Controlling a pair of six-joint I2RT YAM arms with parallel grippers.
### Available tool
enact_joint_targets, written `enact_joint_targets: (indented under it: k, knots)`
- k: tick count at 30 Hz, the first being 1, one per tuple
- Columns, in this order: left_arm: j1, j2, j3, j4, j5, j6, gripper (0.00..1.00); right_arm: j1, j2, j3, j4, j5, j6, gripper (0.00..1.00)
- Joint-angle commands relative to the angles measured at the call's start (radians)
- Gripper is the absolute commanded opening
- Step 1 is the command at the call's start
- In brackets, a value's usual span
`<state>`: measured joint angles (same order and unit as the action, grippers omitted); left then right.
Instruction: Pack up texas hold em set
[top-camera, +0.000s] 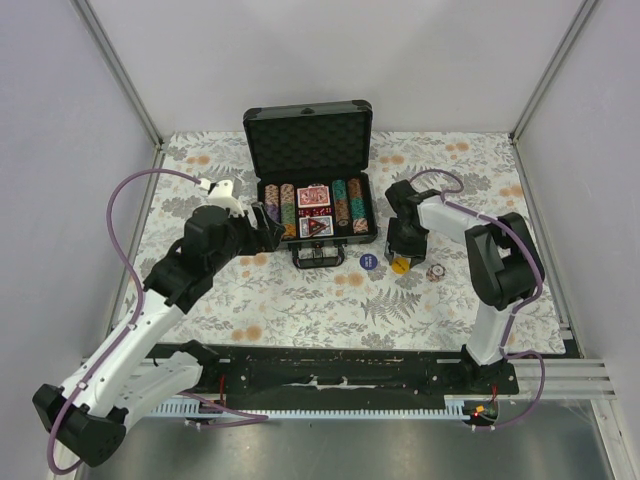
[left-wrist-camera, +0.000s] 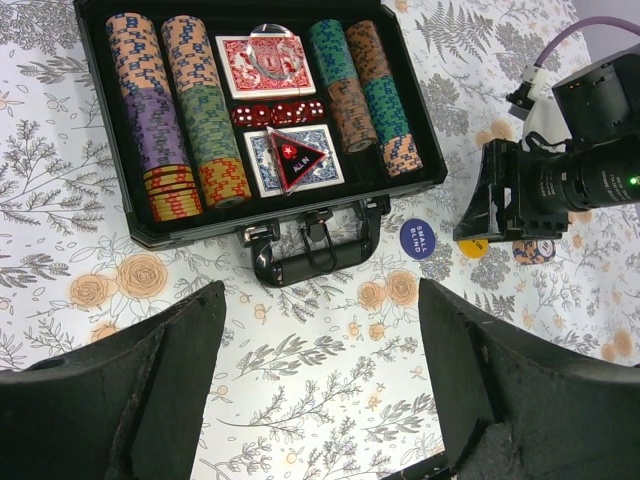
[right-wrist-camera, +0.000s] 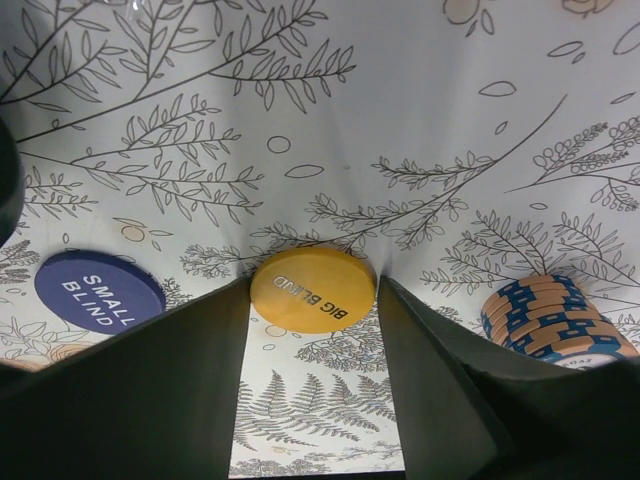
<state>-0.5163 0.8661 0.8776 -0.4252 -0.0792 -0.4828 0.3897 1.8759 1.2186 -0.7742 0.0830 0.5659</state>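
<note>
The dark grey briefcase (top-camera: 310, 140) lies open at the table's middle back, lid up. Its tray holds rows of multicoloured chips (left-wrist-camera: 150, 120), a red deck (left-wrist-camera: 262, 65), a blue deck (left-wrist-camera: 320, 165) with a triangular piece on it, and red dice (left-wrist-camera: 278, 113). My right gripper (right-wrist-camera: 313, 330) is down on the cloth to the case's right, its fingers closed against the sides of the yellow BIG BLIND button (right-wrist-camera: 312, 290). The blue SMALL BLIND button (right-wrist-camera: 98, 290) lies to its left. My left gripper (left-wrist-camera: 320, 380) is open and empty above the cloth in front of the case handle (left-wrist-camera: 315, 255).
A short stack of blue-and-orange chips (right-wrist-camera: 555, 320) stands on the cloth just right of the right gripper, also seen in the top view (top-camera: 435, 272). The floral cloth (top-camera: 300, 300) puckers at the right fingertips. Frame posts and walls bound the table.
</note>
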Motion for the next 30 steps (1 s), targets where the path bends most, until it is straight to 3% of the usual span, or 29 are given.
enact_joint_targets:
  k: [1, 5, 30]
  knots:
    - [0.004, 0.007, 0.035, -0.004, -0.028, 0.032, 0.84, -0.003, 0.062, -0.080, 0.038, 0.014, 0.038, 0.59]
    - [0.006, 0.014, 0.035, -0.007, -0.031, 0.027, 0.84, -0.003, 0.046, -0.080, 0.041, 0.020, 0.045, 0.54]
    - [0.006, 0.025, 0.035, -0.024, -0.025, 0.016, 0.84, 0.000, -0.116, 0.044, -0.034, -0.020, 0.065, 0.55]
